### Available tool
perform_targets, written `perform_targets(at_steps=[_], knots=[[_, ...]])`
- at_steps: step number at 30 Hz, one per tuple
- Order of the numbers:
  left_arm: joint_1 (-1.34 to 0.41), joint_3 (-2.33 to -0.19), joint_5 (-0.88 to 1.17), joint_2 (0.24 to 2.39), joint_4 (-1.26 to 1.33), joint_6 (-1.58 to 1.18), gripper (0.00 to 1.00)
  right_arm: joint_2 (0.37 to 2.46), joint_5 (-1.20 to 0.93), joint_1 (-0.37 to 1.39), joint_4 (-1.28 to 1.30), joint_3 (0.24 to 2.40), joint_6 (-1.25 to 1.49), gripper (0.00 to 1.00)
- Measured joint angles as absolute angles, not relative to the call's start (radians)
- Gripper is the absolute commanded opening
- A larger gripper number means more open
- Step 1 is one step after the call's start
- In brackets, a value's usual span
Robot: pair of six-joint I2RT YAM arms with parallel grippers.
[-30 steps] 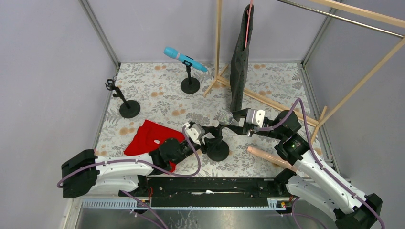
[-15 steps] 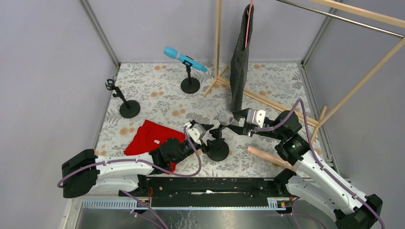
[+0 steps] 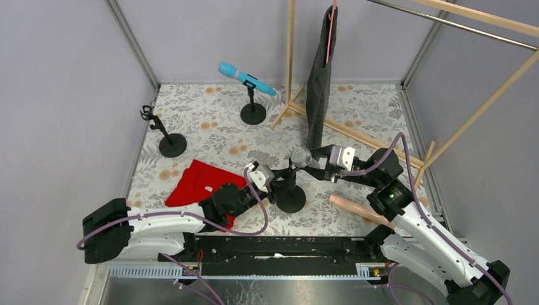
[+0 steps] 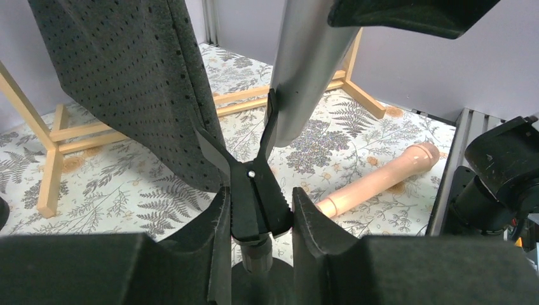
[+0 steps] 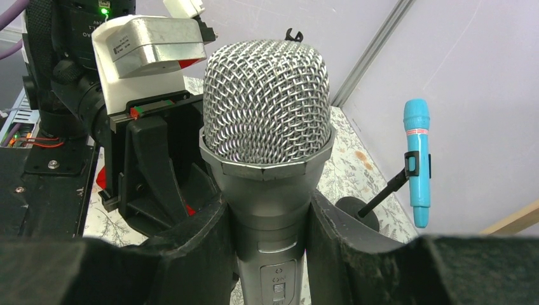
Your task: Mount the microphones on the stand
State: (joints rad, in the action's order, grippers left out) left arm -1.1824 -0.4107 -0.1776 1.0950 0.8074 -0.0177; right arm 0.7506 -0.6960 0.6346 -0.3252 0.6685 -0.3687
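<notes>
Three microphones are in view. The cyan-blue microphone (image 3: 246, 79) is clipped on the far stand (image 3: 253, 114). The peach-pink microphone (image 3: 354, 209) lies on the table (image 3: 368, 114) near the right arm. The silver-grey microphone (image 5: 267, 127) sits in the right gripper (image 5: 269, 254), whose fingers are closed snugly round its body just below the mesh head. We count three stands as well. The left stand (image 3: 170, 143) is off by the left wall, and the near stand (image 3: 290, 199) is held by the left gripper (image 4: 257, 238), which is narrowed onto the base of its clip (image 4: 251, 190). We see the silver handle's tail lying against one spread prong of that clip.
</notes>
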Motion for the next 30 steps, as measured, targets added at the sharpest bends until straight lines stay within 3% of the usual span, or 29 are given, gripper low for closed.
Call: perform_targets(at_steps=[5, 22, 30], knots=[[-1.183, -0.411, -0.182, 1.095, 0.802, -0.012, 0.0, 0.746, -0.694, 0.635, -0.326, 0.664, -0.366, 0.0], [-1.183, -0.409, -0.18, 1.095, 0.802, -0.004, 0.0, 0.738, -0.584, 0.635, -0.155, 0.742, -0.508, 0.0], [-1.183, -0.403, -0.176, 1.087, 0.802, -0.004, 0.0, 0.851, -0.571, 0.635, -0.17, 0.782, -0.53, 0.0]])
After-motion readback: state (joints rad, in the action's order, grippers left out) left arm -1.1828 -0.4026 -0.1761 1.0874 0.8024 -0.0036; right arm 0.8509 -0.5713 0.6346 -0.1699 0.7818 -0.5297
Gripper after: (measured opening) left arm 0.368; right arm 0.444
